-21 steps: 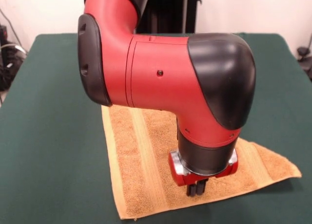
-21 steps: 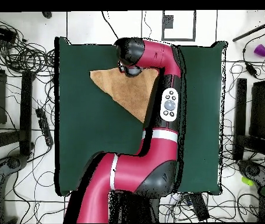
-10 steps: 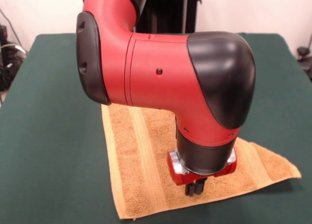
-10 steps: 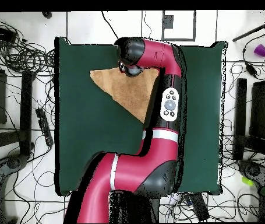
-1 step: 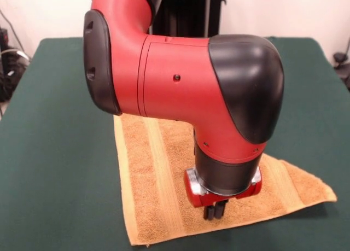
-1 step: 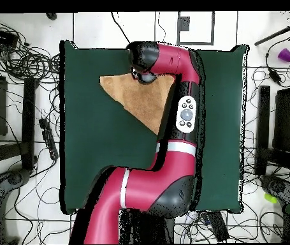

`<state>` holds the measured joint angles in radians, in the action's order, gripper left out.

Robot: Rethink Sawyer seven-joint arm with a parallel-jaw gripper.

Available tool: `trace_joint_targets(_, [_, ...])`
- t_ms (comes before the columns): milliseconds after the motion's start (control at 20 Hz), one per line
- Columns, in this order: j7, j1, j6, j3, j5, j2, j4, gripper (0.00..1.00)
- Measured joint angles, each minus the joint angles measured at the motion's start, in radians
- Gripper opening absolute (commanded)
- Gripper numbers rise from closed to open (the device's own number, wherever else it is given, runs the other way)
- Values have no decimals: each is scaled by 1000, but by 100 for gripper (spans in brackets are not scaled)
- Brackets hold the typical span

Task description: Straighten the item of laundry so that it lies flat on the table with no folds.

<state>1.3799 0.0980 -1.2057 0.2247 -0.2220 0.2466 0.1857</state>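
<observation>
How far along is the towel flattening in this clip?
Partly done. The towel lies spread on the table, but its outline is triangular in the overhead view, so a fold remains. In hand: the hand is above the cloth, fingers together. Left: opening out the folded part.

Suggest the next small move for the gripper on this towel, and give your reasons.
Probably a short drag across the table away from the hidden part, once the tips are pressed down. The gripper hovers over the towel with its fingers together, near the towel's front edge. The overhead view shows the towel as a triangle, so it is not yet spread flat.
</observation>
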Motion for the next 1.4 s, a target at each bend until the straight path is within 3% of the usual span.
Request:
trace_joint_targets(550, [-10, 2, 52, -1, 16, -26, 51, 0])
trace_joint_targets(750, [-61, 8, 64, -1, 60, -33, 52, 0])
trace_joint_targets(950, [-173, 14, 76, -1, 111, -41, 53, 0])
trace_joint_targets(1100, [-352, 18, 83, 0, 182, -49, 52, 0])
trace_joint_targets(1350, [-534, 18, 92, 1, 240, -54, 51, 0])
trace_joint_targets(1400, [-629, 18, 108, 1, 267, -55, 51, 0])
